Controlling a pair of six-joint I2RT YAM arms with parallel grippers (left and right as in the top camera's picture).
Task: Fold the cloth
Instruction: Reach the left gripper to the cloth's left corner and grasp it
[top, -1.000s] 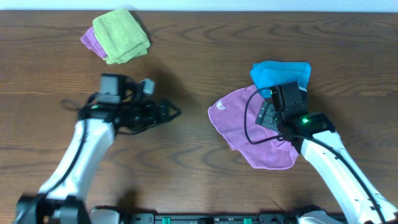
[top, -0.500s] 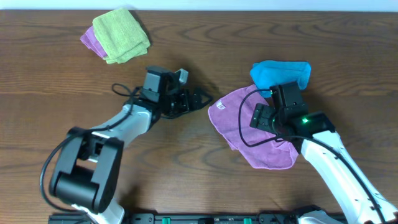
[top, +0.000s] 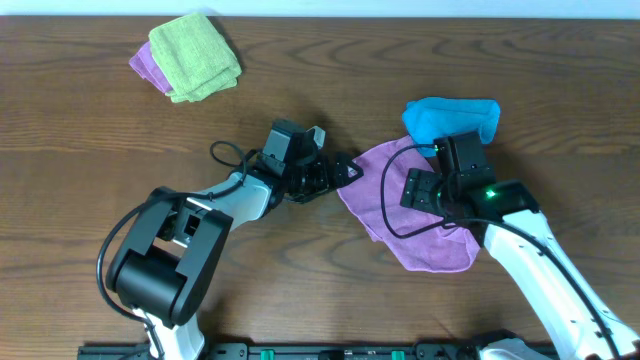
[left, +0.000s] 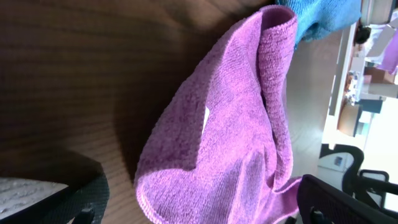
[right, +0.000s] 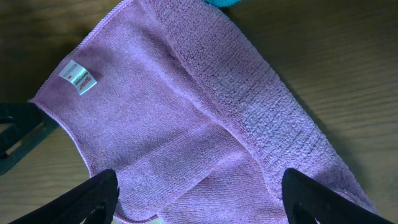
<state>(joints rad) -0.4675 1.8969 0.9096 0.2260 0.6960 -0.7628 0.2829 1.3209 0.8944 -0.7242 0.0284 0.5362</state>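
The purple cloth (top: 372, 195) lies rumpled on the table (top: 300, 80) right of centre, its far corner touching a blue cloth (top: 450, 117); whether it tucks under I cannot tell. A small white label (right: 78, 76) sits near its left corner. The left gripper (top: 349, 171) is at that corner, its fingers (left: 339, 202) spread wide on either side of the cloth's edge and clamping nothing. The right gripper (top: 420, 190) hangs over the middle of the cloth, its fingers (right: 87, 198) also wide apart and holding nothing. Well apart, at the far left, a green cloth (top: 193, 55) rests on another purple one (top: 142, 68)
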